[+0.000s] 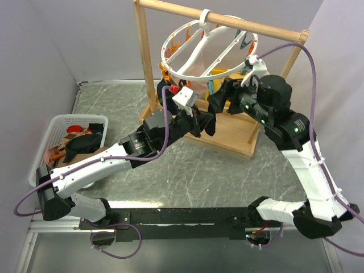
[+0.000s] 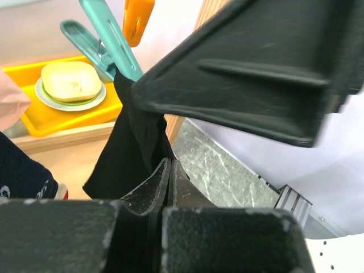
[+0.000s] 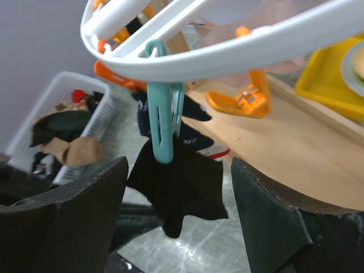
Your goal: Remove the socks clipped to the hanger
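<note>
The white ring hanger (image 1: 170, 69) hangs from the wooden rail. One of its teal clips (image 3: 162, 128) grips a black sock (image 3: 182, 182), which also shows in the left wrist view (image 2: 128, 148). My left gripper (image 2: 169, 166) is shut, pinching that sock's lower tip from the left (image 1: 200, 122). My right gripper (image 3: 179, 165) stands open, with a finger on each side of the clip and the sock, touching neither. A navy patterned sock (image 3: 196, 139) hangs behind the black one. A pale pink sock (image 2: 10, 102) shows at the edge of the left wrist view.
A white basket (image 1: 52, 126) at the left holds several loose socks. The wooden frame's base (image 1: 239, 139) carries a yellow tray (image 2: 68, 116) with a plate. Orange clips (image 3: 250, 96) hang from the ring. Grey walls close in on both sides.
</note>
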Controlling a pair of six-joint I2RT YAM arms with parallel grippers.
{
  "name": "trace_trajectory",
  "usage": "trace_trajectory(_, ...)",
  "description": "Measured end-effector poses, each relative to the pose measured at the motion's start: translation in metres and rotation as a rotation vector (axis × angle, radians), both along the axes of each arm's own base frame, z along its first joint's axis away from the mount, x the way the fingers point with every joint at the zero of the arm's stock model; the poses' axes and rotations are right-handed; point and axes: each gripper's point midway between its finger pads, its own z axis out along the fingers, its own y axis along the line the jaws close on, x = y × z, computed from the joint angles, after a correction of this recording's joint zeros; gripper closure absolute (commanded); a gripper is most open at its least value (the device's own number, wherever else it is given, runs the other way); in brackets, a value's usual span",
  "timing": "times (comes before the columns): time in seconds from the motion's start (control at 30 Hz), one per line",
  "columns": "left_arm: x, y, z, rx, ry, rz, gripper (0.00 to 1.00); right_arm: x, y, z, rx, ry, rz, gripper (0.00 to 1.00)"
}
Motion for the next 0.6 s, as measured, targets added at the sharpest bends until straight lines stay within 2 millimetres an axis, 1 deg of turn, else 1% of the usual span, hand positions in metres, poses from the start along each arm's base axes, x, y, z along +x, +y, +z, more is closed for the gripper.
trace_trajectory(0.27,0.000,0.002,-0.009,0.032,0.020,0.005,0.99,-0.019,-0.002,-0.003,0.165,-0.033,0.071,0.18)
trace_trajectory(0.4,0.000,0.003,-0.013,0.047,0.032,0.007,0.99,-0.026,-0.011,-0.008,0.239,-0.051,0.071,0.18)
trace_trajectory(0.5,0.000,0.004,-0.013,0.048,0.042,0.010,0.99,-0.027,-0.019,-0.014,0.294,-0.059,0.070,0.18)
trace_trajectory(0.6,-0.001,0.006,-0.010,0.037,0.048,0.011,0.99,-0.023,-0.026,-0.022,0.362,-0.056,0.068,0.18)
